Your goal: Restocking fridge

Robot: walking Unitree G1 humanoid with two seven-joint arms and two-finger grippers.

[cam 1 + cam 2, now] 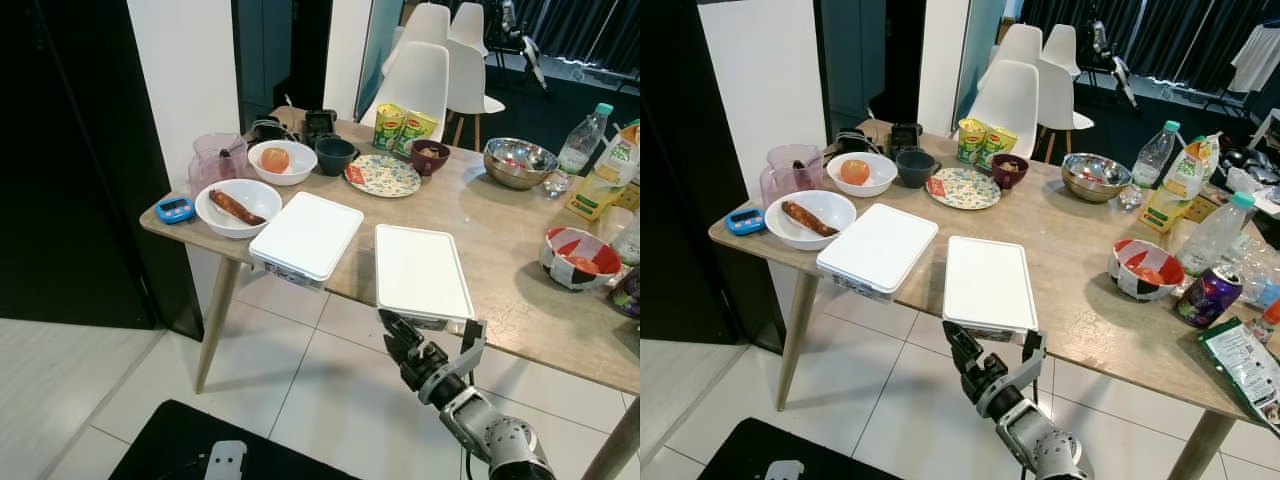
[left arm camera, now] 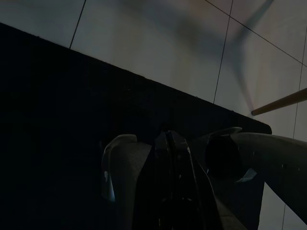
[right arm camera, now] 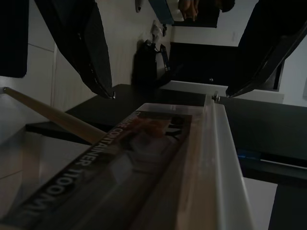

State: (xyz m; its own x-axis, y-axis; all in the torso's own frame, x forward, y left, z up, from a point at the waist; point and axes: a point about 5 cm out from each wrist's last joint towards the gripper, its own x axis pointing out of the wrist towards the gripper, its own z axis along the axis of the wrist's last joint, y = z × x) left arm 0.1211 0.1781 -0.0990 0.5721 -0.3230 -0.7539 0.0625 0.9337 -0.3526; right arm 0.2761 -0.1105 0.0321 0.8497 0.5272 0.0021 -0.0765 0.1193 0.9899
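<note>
Two flat containers with white lids lie at the front edge of the wooden table [image 1: 510, 250]. The right container [image 1: 421, 268] overhangs the edge slightly, and the left container [image 1: 306, 235] sits askew beside it. My right gripper [image 1: 437, 338] is open just below and in front of the right container's near end, not touching it. In the right wrist view the container [image 3: 144, 158] with its printed label lies close ahead, between the spread fingers [image 3: 96, 57]. My left gripper [image 2: 169, 139] hangs low over a black mat with its fingers together.
On the table's left end are a white bowl with a sausage [image 1: 238, 207], a bowl holding an orange fruit [image 1: 282, 160], a blue timer [image 1: 174, 209] and a pink jug [image 1: 218, 160]. A steel bowl [image 1: 519, 161], bottles and a patterned bowl [image 1: 578, 257] stand at the right. A black mat [image 1: 190, 445] lies on the tiled floor.
</note>
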